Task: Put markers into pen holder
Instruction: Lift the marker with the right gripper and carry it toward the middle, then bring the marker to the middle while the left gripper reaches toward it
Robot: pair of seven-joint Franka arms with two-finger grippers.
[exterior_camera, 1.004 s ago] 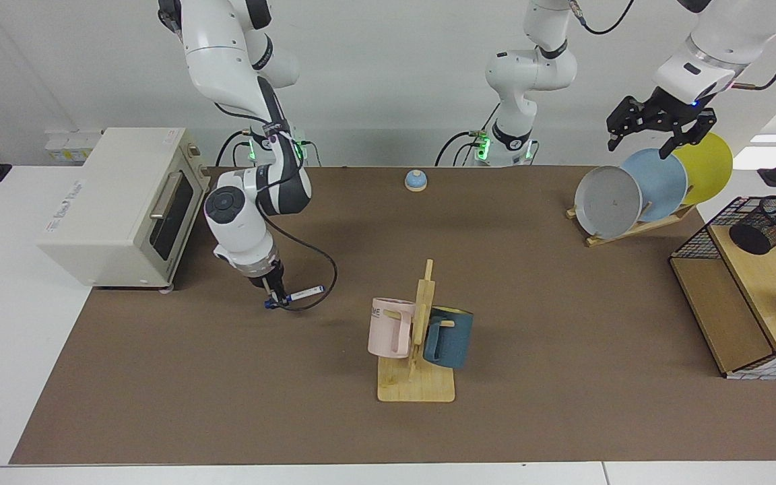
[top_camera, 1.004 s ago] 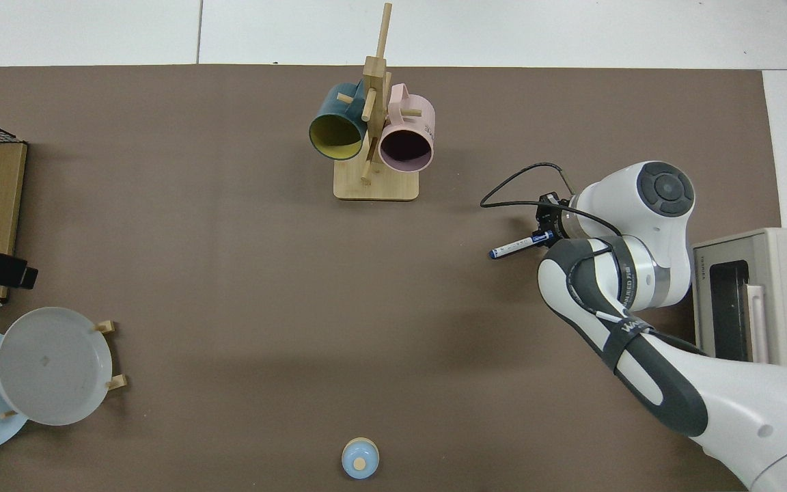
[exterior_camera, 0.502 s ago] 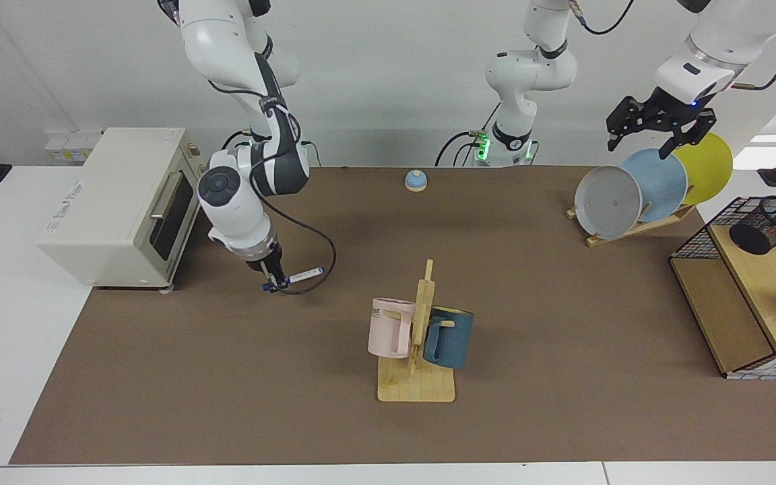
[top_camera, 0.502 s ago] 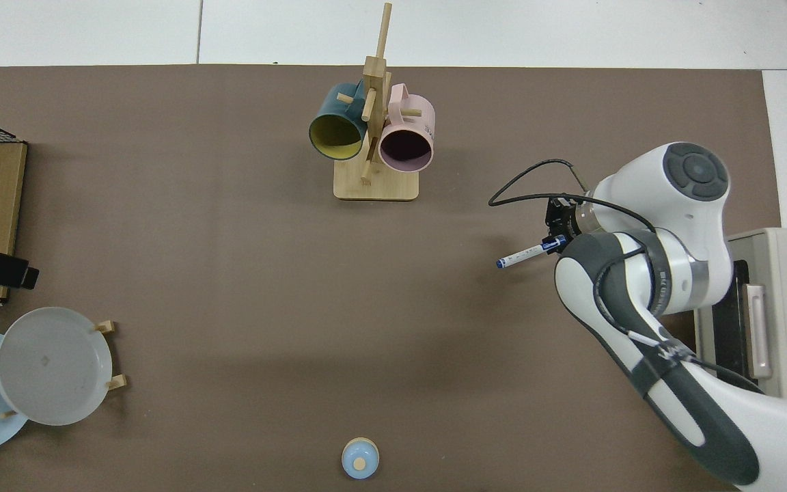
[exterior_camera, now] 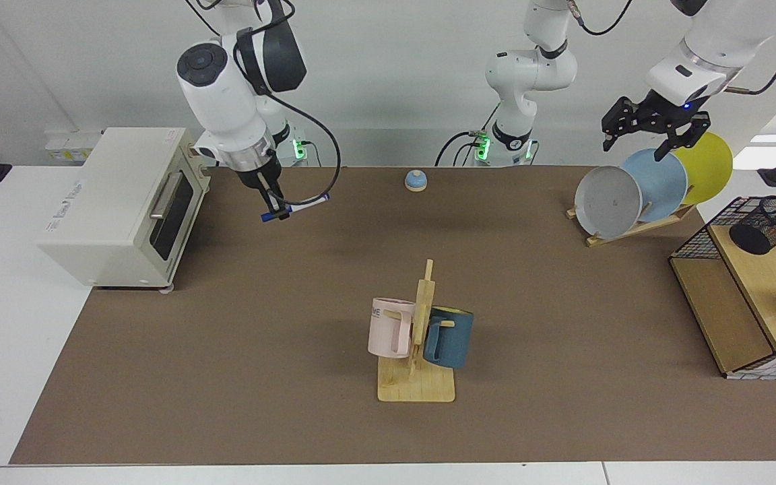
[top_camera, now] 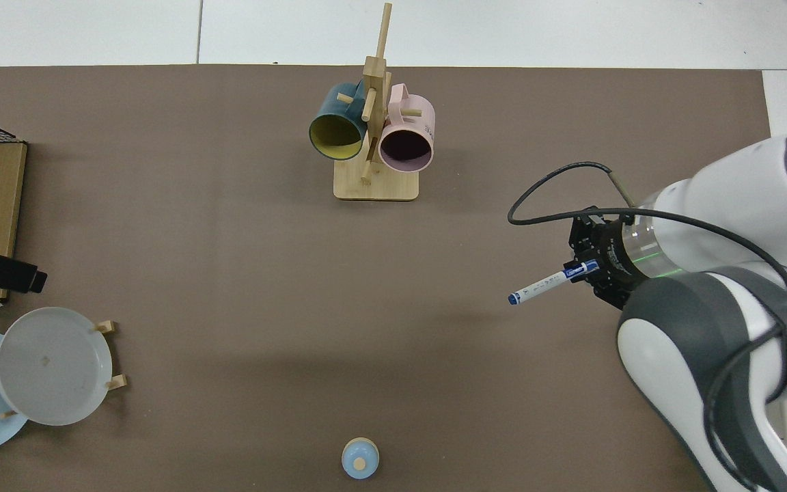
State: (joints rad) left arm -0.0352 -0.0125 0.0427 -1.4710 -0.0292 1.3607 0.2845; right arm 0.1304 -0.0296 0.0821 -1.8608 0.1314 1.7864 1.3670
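Observation:
My right gripper [exterior_camera: 279, 210] is shut on the marker [exterior_camera: 305, 205], a slim white barrel with blue ends. It holds the marker near its capped end, well above the brown mat, beside the toaster oven. From above, the marker [top_camera: 542, 283] sticks out sideways from the right gripper [top_camera: 586, 268], tilted slightly down. The pen holder [exterior_camera: 768, 225], a black mesh cup, stands upright on the wooden shelf at the far side of the table; the top view does not include it. My left gripper [exterior_camera: 638, 143] hangs open above the plates, with nothing between its fingers.
A cream toaster oven [exterior_camera: 118, 202] stands behind the right arm. A wooden mug tree [exterior_camera: 422, 323] with a pink and a teal mug stands mid-table. A plate rack [exterior_camera: 637, 225], a blue bell [exterior_camera: 415, 180] and the wire-and-wood shelf [exterior_camera: 718, 303] are also here.
The right arm has risen and swung toward the back of the table, lifting the marker high off the mat. The left gripper has barely moved.

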